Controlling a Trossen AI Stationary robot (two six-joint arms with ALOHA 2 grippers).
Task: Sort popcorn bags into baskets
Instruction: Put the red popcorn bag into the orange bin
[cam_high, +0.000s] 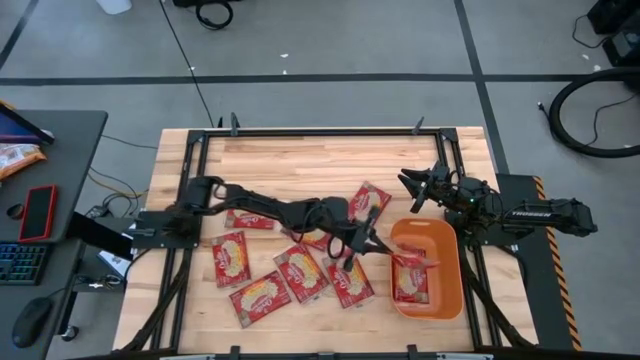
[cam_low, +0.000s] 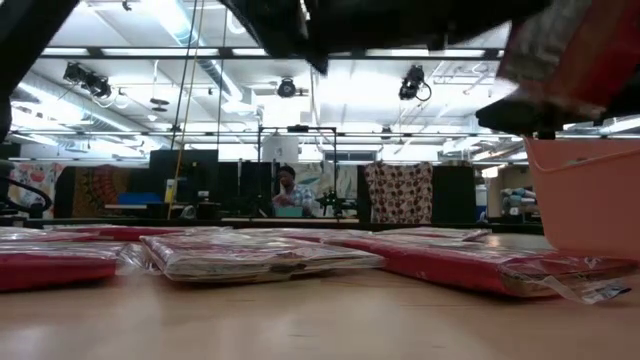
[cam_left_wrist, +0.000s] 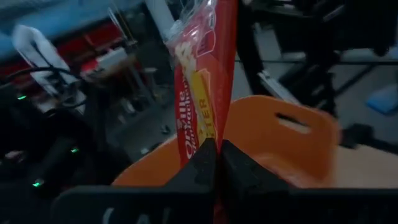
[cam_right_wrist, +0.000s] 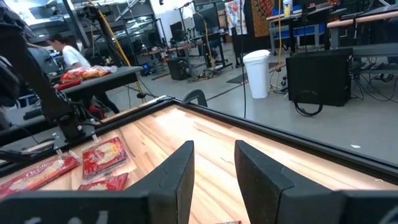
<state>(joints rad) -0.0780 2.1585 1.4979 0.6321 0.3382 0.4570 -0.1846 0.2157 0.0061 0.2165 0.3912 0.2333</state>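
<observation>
Over the desk (cam_high: 300, 155), seen from above, the left end effector (cam_high: 368, 243) reaches across from nine o'clock and stops at the orange basket's (cam_high: 447, 300) nine-o'clock rim, pinching a popcorn bag (cam_high: 352, 247). The basket sits at the desk's four o'clock and already holds at least one red packet (cam_high: 410, 277). Six or so more packets (cam_high: 301, 272) lie flat on the wood from the centre toward seven o'clock, one (cam_high: 370, 200) just past centre toward one o'clock. The right end effector (cam_high: 421, 188) waits at the basket's twelve o'clock, fingers spread apart, holding nothing.

At desk height, the low view shows flat red packets (cam_low: 250, 255) across the wood, the basket wall (cam_low: 590, 200) at three o'clock, and a red bag (cam_low: 570, 50) hanging above it at one o'clock. A person is in the room far behind.

From the left wrist, the dark fingers (cam_left_wrist: 202, 165) are clamped tight on the lower edge of the upright held bag (cam_left_wrist: 202, 81), with the orange basket (cam_left_wrist: 292, 140) right behind it.

From the right wrist, the two fingers (cam_right_wrist: 177, 171) stand apart over bare wood, with several packets (cam_right_wrist: 102, 155) farther off near the desk's edge.
</observation>
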